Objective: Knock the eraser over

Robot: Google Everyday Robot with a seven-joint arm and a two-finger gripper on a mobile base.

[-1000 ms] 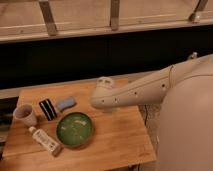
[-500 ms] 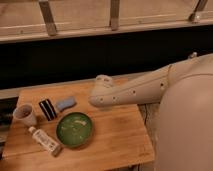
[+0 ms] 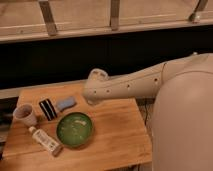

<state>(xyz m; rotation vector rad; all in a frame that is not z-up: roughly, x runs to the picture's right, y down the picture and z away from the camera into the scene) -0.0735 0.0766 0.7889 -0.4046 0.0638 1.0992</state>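
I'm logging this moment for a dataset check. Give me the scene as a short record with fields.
surface: wooden table
eraser: black with pale stripes, between paper cup and blue-grey lump
bowl: green, in front of the eraser
tube: white with a brown cap, lying left of the bowl
gripper: at the arm's end over the table's rear middle, right of the lump, apart from the eraser
task state: eraser not yet touched

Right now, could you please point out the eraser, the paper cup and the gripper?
eraser (image 3: 48,109), camera view, middle of its striped face.
paper cup (image 3: 27,120), camera view, its outer wall.
gripper (image 3: 94,90), camera view, arm's end over the table (image 3: 120,131), right of the eraser.
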